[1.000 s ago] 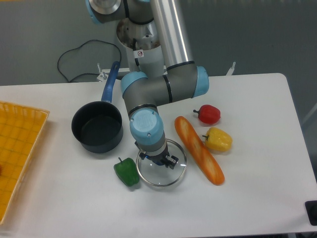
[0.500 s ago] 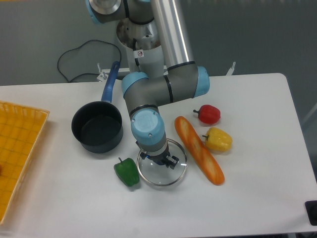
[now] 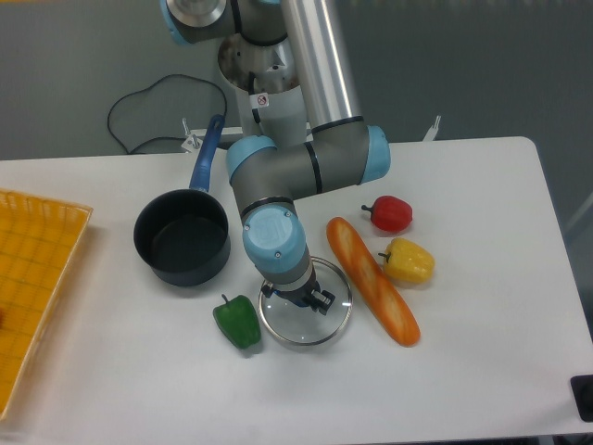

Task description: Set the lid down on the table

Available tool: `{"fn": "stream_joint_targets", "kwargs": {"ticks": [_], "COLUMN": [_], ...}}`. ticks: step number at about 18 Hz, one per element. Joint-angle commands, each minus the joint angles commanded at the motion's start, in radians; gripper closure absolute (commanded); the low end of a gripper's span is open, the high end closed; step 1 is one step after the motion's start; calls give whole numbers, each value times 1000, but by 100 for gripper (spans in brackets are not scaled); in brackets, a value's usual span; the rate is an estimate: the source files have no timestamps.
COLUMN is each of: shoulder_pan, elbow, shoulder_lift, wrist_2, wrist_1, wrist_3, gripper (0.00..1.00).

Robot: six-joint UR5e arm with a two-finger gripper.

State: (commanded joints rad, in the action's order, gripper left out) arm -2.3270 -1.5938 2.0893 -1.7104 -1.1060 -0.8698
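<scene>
Hand [image 3: 298, 298] over lid [image 3: 306, 315] (grip unclear); rim touches green pepper [image 3: 238, 322], near baguette [image 3: 372, 279].

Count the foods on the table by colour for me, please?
Red: 1, pepper
Yellow: 1, pepper
Green: 1, pepper
Orange: 1, bread loaf
Total: 4

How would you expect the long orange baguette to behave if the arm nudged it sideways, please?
The baguette looks rigid and straight, so it would probably slide or pivot as one piece. Its rounded, elongated form suggests it might roll a little. It lies close to the yellow pepper and the lid, so it could bump either.
</scene>
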Motion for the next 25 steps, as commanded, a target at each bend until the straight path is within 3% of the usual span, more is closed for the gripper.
{"fn": "stream_joint_targets", "kwargs": {"ticks": [25], "shoulder_pan": [21], "elbow": [-6], "shoulder_lift": [14], "wrist_2": [-3], "wrist_1": [6], "wrist_3": [6], "gripper": [35]}}
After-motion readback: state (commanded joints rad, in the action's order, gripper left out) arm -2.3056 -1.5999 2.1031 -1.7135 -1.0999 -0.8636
